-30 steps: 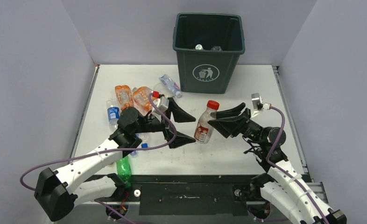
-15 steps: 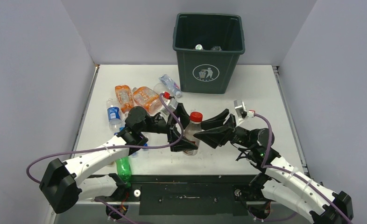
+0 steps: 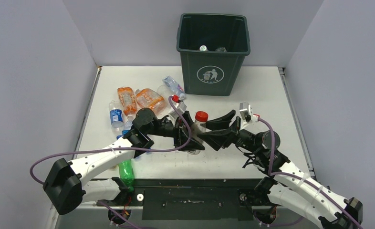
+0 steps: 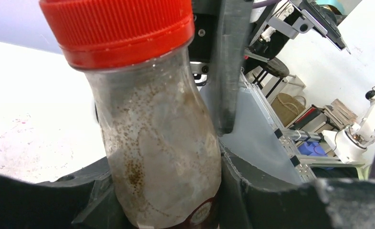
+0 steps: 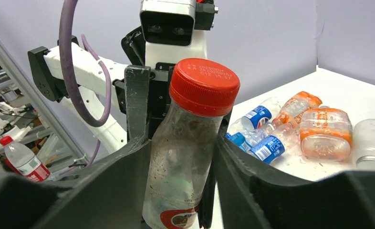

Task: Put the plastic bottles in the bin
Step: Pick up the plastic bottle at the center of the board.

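Observation:
An upright clear bottle with a red cap [image 3: 199, 128] stands between both arms at the table's middle. My right gripper [image 3: 208, 135] is opening around its body from the right; the right wrist view has the bottle [image 5: 185, 157] between both fingers. My left gripper [image 3: 188, 137] clasps the same bottle [image 4: 157, 143] from the left, with a finger pressed against each side. The dark green bin [image 3: 214, 71] stands at the back, with a few bottles inside. Loose plastic bottles lie at the left: orange ones [image 3: 150, 100], a blue-labelled one [image 3: 115, 115] and a green one [image 3: 126, 171].
A clear bottle [image 3: 173, 87] lies just left of the bin. The right wrist view has orange [image 5: 325, 131] and blue-labelled [image 5: 266, 145] bottles behind the held one. White walls close in the table on the left, back and right.
My right gripper carried the red-capped bottle leftward. The left gripper, wide open before, moved in and closed around the same bottle.

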### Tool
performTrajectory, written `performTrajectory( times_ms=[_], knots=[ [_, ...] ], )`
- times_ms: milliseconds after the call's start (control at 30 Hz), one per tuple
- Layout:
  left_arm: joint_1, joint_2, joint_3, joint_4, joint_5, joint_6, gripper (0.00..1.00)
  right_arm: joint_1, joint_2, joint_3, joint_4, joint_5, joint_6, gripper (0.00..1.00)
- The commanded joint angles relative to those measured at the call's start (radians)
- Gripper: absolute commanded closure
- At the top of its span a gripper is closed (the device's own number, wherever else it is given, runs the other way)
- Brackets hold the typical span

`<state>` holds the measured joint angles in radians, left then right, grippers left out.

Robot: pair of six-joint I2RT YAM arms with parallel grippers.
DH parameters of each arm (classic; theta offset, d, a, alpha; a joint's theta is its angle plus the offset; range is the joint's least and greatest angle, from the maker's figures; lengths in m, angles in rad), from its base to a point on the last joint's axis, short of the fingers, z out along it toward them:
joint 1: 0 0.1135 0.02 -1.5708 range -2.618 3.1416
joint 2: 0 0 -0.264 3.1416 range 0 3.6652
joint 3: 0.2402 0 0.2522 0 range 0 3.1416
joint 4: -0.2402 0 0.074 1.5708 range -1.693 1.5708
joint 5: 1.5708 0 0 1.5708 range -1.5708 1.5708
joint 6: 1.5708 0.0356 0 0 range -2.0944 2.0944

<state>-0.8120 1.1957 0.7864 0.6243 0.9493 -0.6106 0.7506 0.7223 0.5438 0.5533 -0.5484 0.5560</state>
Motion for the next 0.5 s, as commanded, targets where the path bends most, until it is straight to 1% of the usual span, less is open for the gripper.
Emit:
performTrajectory(
  times_ms=[0, 33, 67, 100, 133, 167, 233, 267, 300, 333, 400, 467],
  knots=[
    [-0.009, -0.023, 0.044, 0.017, 0.018, 0.037, 0.73, -0.009, -0.030, 0.101, -0.099, 0.081, -0.072, 0.31],
    [-0.009, -0.030, 0.043, -0.005, 0.000, 0.059, 0.75, -0.010, -0.040, 0.121, -0.147, 0.092, -0.078, 0.21],
    [-0.010, -0.040, 0.042, -0.031, -0.023, 0.090, 0.79, -0.009, -0.054, 0.144, -0.200, 0.105, -0.085, 0.15],
    [-0.009, -0.051, 0.040, -0.056, -0.048, 0.124, 0.83, -0.009, -0.066, 0.170, -0.271, 0.116, -0.096, 0.10],
    [-0.010, -0.060, 0.037, -0.084, -0.080, 0.160, 0.85, -0.008, -0.072, 0.205, -0.330, 0.129, -0.116, 0.07],
    [-0.014, -0.077, 0.032, -0.113, -0.122, 0.205, 0.85, -0.009, -0.072, 0.243, -0.395, 0.139, -0.131, 0.06],
    [-0.027, -0.101, 0.021, -0.196, -0.236, 0.321, 0.93, -0.009, -0.047, 0.339, -0.525, 0.163, -0.159, 0.05],
    [-0.041, -0.111, 0.022, -0.266, -0.291, 0.392, 0.97, -0.010, -0.024, 0.390, -0.601, 0.178, -0.167, 0.05],
    [-0.064, -0.123, 0.025, -0.314, -0.378, 0.454, 1.00, -0.010, 0.005, 0.441, -0.663, 0.194, -0.172, 0.05],
    [-0.078, -0.133, 0.024, -0.352, -0.438, 0.509, 1.00, -0.009, 0.036, 0.482, -0.718, 0.210, -0.172, 0.06],
    [-0.115, -0.155, 0.011, -0.372, -0.525, 0.579, 1.00, -0.008, 0.098, 0.549, -0.789, 0.218, -0.173, 0.06],
    [-0.133, -0.171, -0.006, -0.362, -0.572, 0.604, 1.00, -0.009, 0.131, 0.583, -0.817, 0.220, -0.168, 0.07]
  ],
)
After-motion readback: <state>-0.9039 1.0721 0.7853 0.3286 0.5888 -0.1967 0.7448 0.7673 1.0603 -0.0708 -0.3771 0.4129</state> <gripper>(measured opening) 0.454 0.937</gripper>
